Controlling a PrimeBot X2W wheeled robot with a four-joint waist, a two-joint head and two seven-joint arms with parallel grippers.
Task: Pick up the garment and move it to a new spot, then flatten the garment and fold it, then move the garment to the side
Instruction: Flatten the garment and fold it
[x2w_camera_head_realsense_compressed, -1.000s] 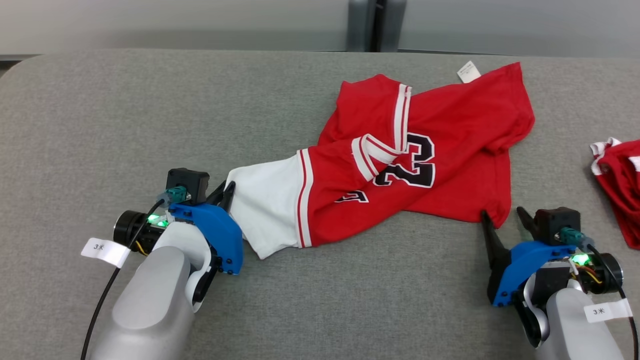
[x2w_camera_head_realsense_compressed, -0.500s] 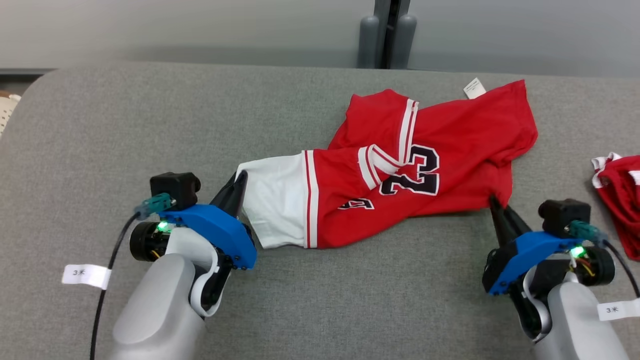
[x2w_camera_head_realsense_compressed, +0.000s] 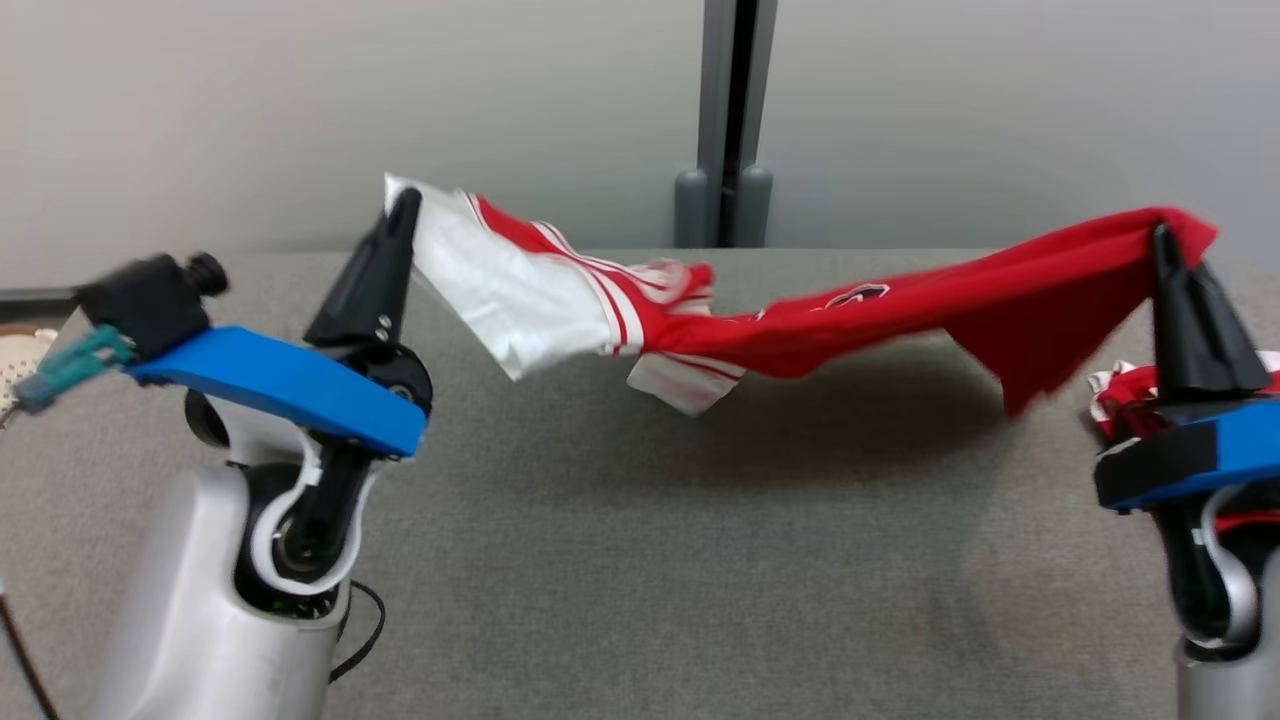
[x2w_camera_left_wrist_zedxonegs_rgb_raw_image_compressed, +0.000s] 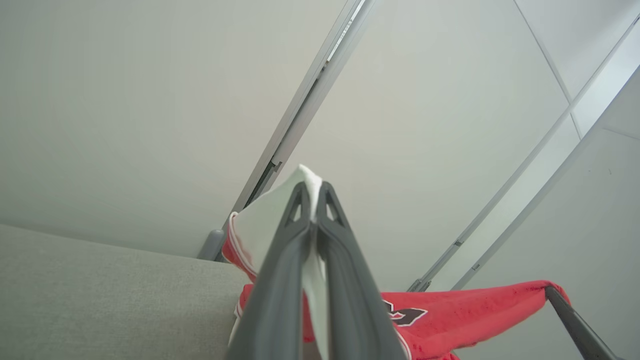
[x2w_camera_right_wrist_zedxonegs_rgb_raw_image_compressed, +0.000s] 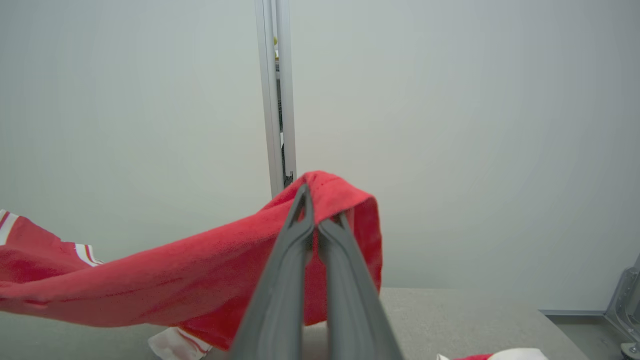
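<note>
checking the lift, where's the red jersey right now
In the head view the red jersey hangs above the grey table, stretched between the left gripper and the right gripper.

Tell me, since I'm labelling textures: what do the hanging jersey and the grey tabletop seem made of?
The jersey looks like soft knit fabric, perhaps cotton, matte; it sags and creases, and the right wrist view shows a fuzzy nap. The tabletop looks like a grey felt-like textile covering, matte, with fine speckled grain; what lies beneath is hidden.

Head cam fwd/down on table (x2w_camera_head_realsense_compressed: 640, 560); wrist cams up, sharing garment (x2w_camera_head_realsense_compressed: 1040, 290).
</note>
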